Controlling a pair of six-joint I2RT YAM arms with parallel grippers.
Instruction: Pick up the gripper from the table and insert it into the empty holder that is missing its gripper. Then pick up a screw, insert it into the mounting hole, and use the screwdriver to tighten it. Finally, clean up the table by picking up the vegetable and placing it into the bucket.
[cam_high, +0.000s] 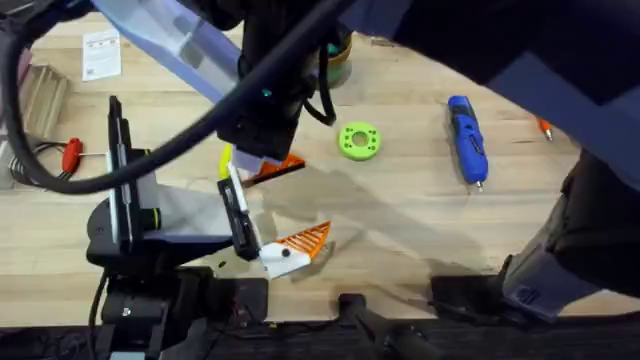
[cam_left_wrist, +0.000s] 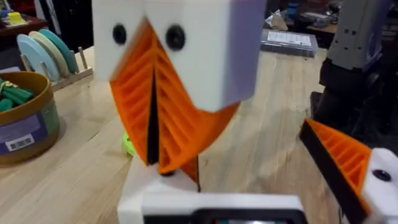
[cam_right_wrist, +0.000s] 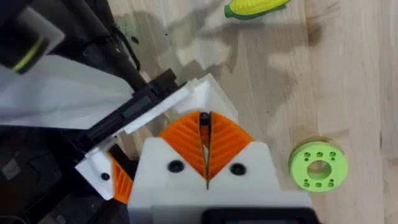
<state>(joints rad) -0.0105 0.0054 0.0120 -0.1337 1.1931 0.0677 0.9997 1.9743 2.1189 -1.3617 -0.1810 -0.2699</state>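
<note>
My right gripper (cam_right_wrist: 204, 124) reaches across and points down over the left gripper (cam_high: 290, 250). Its orange ribbed fingers (cam_left_wrist: 134, 102) are shut, with a small dark thing that looks like a screw (cam_right_wrist: 203, 117) at their tips. They touch the white holder (cam_left_wrist: 205, 200) on the left arm's tip. The left gripper stands open, with one orange finger (cam_left_wrist: 339, 162) off to the side. An orange sliver (cam_left_wrist: 191, 169) behind the tips may be the gripper piece; I cannot tell. The yellow-green vegetable (cam_right_wrist: 255, 7) lies beside the arms. Farther right lies the blue screwdriver (cam_high: 467, 138). The bucket (cam_left_wrist: 25, 124) stands at the back.
A green disc (cam_high: 360, 140) lies mid-table, close to the right gripper. A red-handled screwdriver (cam_high: 72, 155) lies at the far left and an orange pen (cam_high: 545, 128) at the far right. Discs in a rack (cam_left_wrist: 46, 53) stand behind the bucket.
</note>
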